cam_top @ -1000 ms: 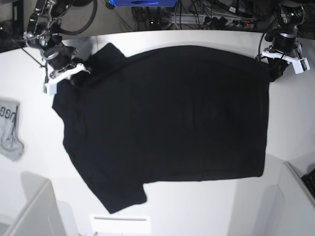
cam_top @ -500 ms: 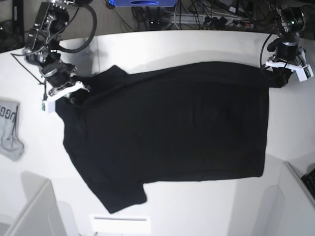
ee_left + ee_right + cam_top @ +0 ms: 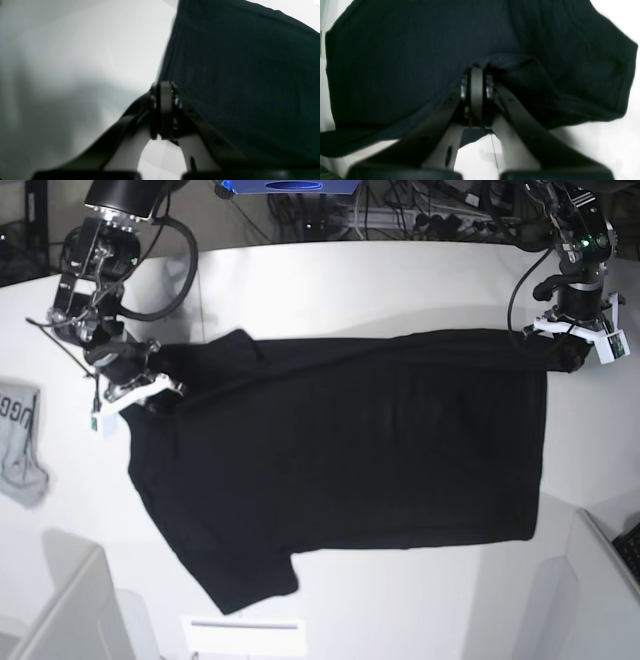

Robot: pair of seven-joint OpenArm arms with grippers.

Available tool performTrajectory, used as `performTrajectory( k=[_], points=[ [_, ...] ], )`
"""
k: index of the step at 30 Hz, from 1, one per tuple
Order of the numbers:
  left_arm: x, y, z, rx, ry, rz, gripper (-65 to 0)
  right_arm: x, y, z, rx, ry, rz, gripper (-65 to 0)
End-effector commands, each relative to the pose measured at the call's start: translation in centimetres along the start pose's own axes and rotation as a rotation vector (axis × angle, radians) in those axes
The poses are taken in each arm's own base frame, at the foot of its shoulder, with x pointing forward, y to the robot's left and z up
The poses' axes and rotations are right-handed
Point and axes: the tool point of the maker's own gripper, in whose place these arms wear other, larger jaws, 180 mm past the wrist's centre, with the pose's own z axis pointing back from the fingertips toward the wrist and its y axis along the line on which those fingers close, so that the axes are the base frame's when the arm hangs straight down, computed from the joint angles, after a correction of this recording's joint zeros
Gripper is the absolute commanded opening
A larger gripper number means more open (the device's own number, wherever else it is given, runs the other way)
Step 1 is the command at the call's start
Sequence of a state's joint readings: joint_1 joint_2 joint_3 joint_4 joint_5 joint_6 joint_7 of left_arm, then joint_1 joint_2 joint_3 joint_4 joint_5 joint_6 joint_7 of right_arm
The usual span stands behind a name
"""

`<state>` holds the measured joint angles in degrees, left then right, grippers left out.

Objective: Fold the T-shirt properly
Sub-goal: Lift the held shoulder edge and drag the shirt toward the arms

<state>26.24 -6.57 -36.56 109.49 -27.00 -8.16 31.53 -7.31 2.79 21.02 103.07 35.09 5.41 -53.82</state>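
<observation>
The black T-shirt [image 3: 340, 450] lies spread on the white table [image 3: 400, 270], hem at the right and sleeves at the left. At its far right corner, my left gripper [image 3: 572, 352] is shut on the hem. The left wrist view shows that gripper [image 3: 163, 86] pinching the T-shirt [image 3: 237, 75] at its edge. My right gripper [image 3: 140, 390] is shut on the cloth at the far left shoulder. In the right wrist view this gripper [image 3: 476, 71] holds a bunched fold of the T-shirt [image 3: 395, 62]. No print shows.
A small grey cloth with lettering [image 3: 18, 442] lies at the table's left edge. White box corners stand at the front left [image 3: 70, 610] and front right [image 3: 605, 580]. A white slip [image 3: 243, 632] lies at the front edge. Cables [image 3: 400, 215] run behind the table.
Both grippers have moved toward the front of the table, drawing the shirt's far edge with them. The far edge now lies nearer the front, and more bare table shows behind it.
</observation>
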Motion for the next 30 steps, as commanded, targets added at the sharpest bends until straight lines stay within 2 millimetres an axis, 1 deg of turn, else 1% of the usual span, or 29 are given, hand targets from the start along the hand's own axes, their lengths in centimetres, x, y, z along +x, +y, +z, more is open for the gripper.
performTrajectory(
  k=[1,4,5,7,12,15,17,19,24,26,30],
  points=[
    [1.2,0.2,0.0,0.0,-0.042,-0.012,-65.0,1.8,0.6,0.1,0.02,-0.05,0.012,-65.0],
    [0.9,0.3,-0.2,0.002,-0.033,-0.01,-65.0,2.7,0.9,-0.3,0.03,-0.062,0.009,-65.0],
    [1.3,0.2,-0.4,0.0,-0.043,-0.006,-65.0,2.9,1.0,-0.5,0.032,-0.062,0.006,-65.0],
    [1.0,0.4,-0.8,0.004,-0.037,0.005,-65.0,3.2,1.1,-0.8,0.037,-0.062,0.002,-65.0],
    [0.6,0.8,-2.0,0.021,-0.024,0.019,-65.0,3.3,1.3,-1.8,0.047,-0.045,-0.009,-65.0],
    [1.0,1.1,-2.7,0.057,-0.029,-0.031,-65.0,3.1,2.3,-2.9,0.071,-0.019,0.008,-65.0],
    [1.4,1.3,-3.2,0.08,-0.036,-0.065,-65.0,3.1,2.6,-3.5,0.078,-0.008,0.006,-65.0],
    [2.0,1.3,-3.5,0.092,-0.047,-0.083,-65.0,3.5,2.7,-3.8,0.082,-0.01,-0.003,-65.0],
    [1.9,1.4,-4.4,0.098,-0.039,-0.076,-65.0,4.2,2.7,-4.5,0.086,-0.007,-0.011,-65.0],
    [1.5,0.4,-5.0,0.071,-0.026,-0.082,-65.0,4.5,2.8,-4.8,0.087,-0.004,-0.016,-65.0],
    [0.9,-0.1,-5.6,0.058,-0.008,-0.075,-65.0,4.7,2.8,-5.1,0.089,-0.002,-0.021,-65.0]
  ],
)
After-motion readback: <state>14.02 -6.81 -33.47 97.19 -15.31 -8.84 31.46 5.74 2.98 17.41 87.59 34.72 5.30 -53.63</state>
